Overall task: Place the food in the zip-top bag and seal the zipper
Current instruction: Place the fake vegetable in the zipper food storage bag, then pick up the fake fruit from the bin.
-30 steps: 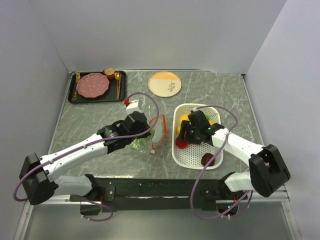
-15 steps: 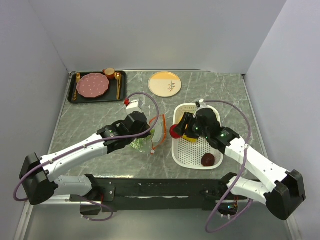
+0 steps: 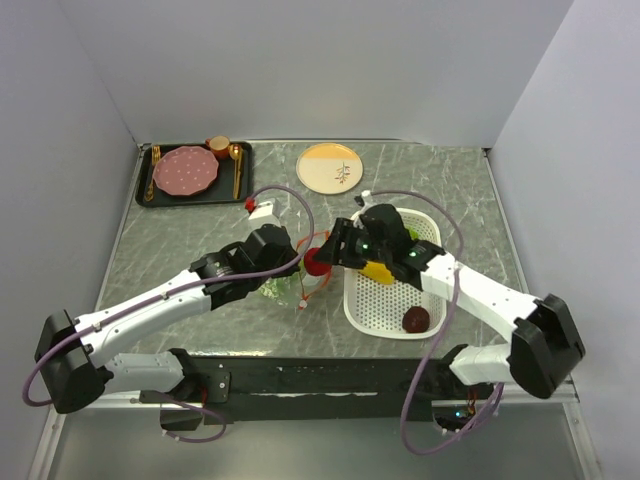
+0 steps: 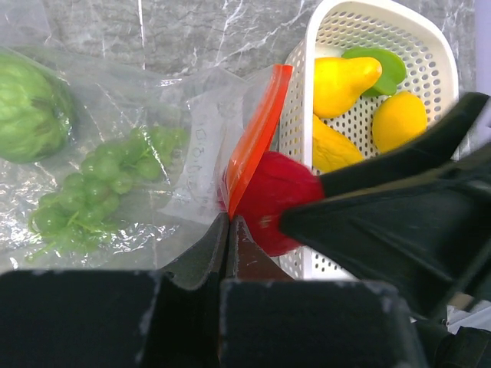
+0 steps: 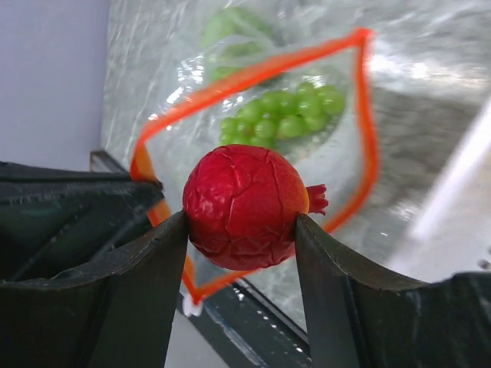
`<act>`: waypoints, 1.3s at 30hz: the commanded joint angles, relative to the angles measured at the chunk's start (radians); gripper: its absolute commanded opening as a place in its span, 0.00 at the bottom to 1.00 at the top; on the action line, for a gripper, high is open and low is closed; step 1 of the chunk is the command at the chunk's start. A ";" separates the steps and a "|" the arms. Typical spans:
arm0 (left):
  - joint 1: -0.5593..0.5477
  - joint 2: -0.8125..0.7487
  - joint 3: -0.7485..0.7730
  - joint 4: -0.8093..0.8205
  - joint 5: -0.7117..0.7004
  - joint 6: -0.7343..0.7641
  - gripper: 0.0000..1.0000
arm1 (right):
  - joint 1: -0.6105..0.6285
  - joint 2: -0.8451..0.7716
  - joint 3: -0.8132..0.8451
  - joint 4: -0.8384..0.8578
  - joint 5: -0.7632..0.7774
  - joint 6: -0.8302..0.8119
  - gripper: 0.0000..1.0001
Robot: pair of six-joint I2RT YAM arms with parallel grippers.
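My right gripper [image 5: 242, 218] is shut on the red ball [image 5: 244, 205] and holds it at the open mouth of the clear zip-top bag [image 5: 322, 153]; the ball also shows in the top view [image 3: 316, 261] and the left wrist view [image 4: 272, 201]. My left gripper [image 4: 228, 221] is shut on the bag's orange-red zipper [image 4: 257, 138] and holds the mouth open. Green grapes [image 4: 100, 184] and a green leafy piece [image 4: 31, 107] lie inside the bag. Yellow pieces [image 4: 341, 80] and a dark maroon ball [image 3: 416, 319] sit in the white basket [image 3: 370, 305].
A black tray [image 3: 170, 196] with a pink scalloped plate [image 3: 184, 170], cup and gold cutlery stands at the back left. A white and orange plate [image 3: 330, 166] lies at the back centre. Grey walls close in three sides.
My right gripper has lifted the red ball out of the basket and carried it left to the bag's mouth. The left gripper has kept its hold on the bag.
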State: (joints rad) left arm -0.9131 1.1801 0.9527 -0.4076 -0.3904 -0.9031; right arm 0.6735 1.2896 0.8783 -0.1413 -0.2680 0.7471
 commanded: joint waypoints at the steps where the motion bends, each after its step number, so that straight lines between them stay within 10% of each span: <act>1: 0.002 -0.027 0.023 0.015 -0.019 0.004 0.01 | 0.037 0.082 0.090 0.106 -0.072 0.014 0.36; 5: 0.002 -0.039 0.027 0.004 -0.033 0.004 0.01 | 0.044 0.120 0.128 0.080 -0.076 -0.015 0.70; 10: 0.002 -0.060 0.021 -0.005 -0.050 0.004 0.01 | 0.040 0.050 0.091 0.006 0.051 -0.043 0.84; 20: 0.002 -0.053 0.012 0.007 -0.041 0.003 0.01 | -0.055 -0.107 0.027 -0.244 0.380 -0.069 0.84; 39: 0.002 -0.033 0.020 0.004 -0.034 0.007 0.01 | -0.183 0.186 0.048 -0.299 0.383 -0.443 0.88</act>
State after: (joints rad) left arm -0.9119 1.1431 0.9531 -0.4263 -0.4164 -0.9028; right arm 0.4946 1.3960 0.8688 -0.4263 0.0696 0.3920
